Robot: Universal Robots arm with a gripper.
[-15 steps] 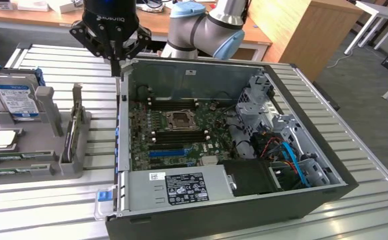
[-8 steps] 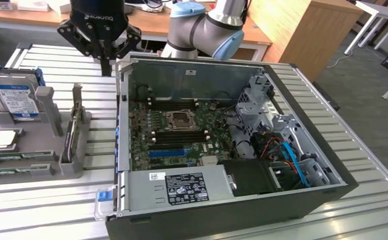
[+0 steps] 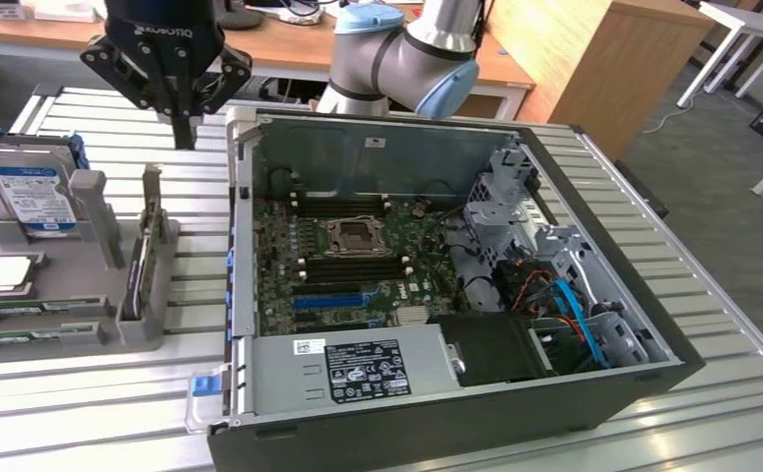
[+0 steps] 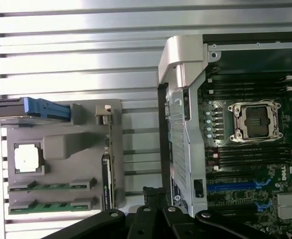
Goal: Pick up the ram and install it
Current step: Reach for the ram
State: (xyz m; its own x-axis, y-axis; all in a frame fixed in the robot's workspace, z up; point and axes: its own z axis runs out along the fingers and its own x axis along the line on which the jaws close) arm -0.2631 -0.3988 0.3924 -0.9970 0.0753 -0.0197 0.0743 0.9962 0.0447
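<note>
Hovering above the slatted metal bench [image 3: 93, 413], the black two-fingered end effector [image 3: 185, 136] has its fingers pressed together and carries nothing. Two thin green circuit-board ram sticks [image 4: 51, 186] stand on their long edges, side by side, in the grey plastic holder [image 4: 61, 147]. They sit near a square silver processor chip [image 4: 26, 159] and well apart from the end effector. The open black computer case [image 3: 395, 438] stands on the exterior view's right. Assessment: each stick is likely light, stiff, thin and fragile. It is best taken by its upper long edge at mid-length, clear of chips and contacts.
</note>
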